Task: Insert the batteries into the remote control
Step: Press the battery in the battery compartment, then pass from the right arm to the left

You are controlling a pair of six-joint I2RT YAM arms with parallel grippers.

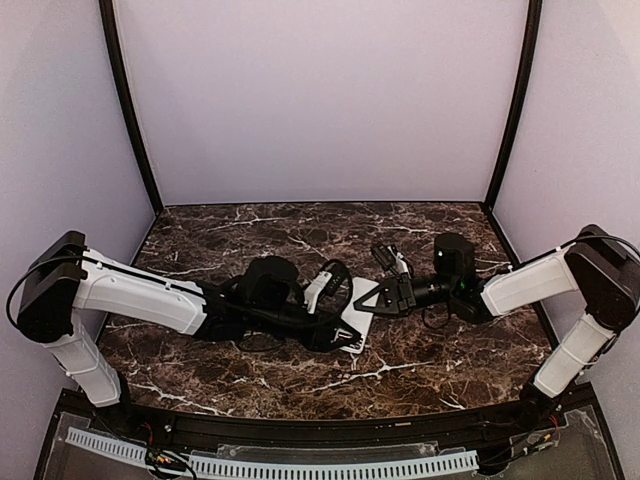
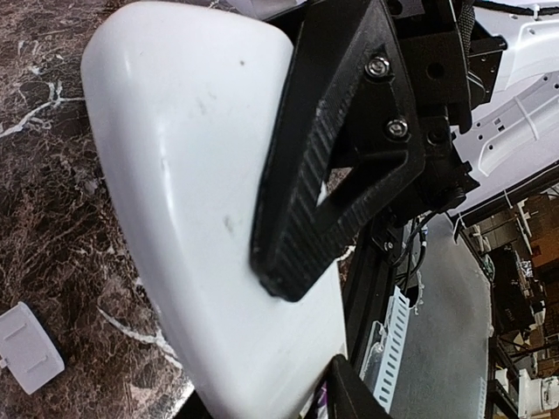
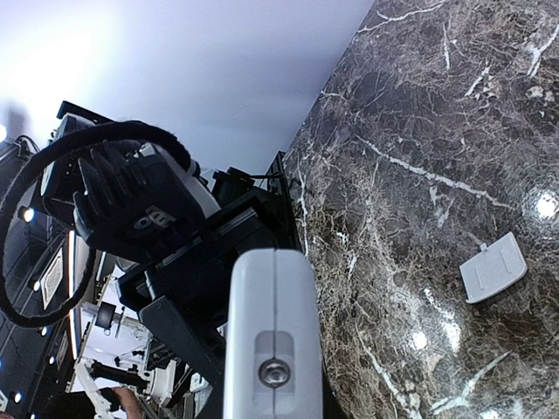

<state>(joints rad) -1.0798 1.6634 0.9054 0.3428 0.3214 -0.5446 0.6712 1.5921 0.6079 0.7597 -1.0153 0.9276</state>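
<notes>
The left tool looks pressed onto the remote. One dark finger of the right tool lies across its plain white back, the left tool's own fingers show at its lower end, and the white body sits between them. In the top view the remote is mid-bench and seems tilted rather than flat on the bench. The right tool is closed on the upper part of the remote. No batteries can be made out in any view. The cover lies loose on the bench, apart from both tools.

The risks, as I judge them:
- **Slipping:** the back is smooth and the hold seems near one edge, so a push from the right tool could pivot the remote or slide it out.
- **Wrong face:** if the bay faces away, a battery would meet plain plastic and drop.
- **Lost battery:** on dark marble a dropped one would be hard to find.
- **Collision:** the tools are close, and a careless approach could knock them together.
</notes>
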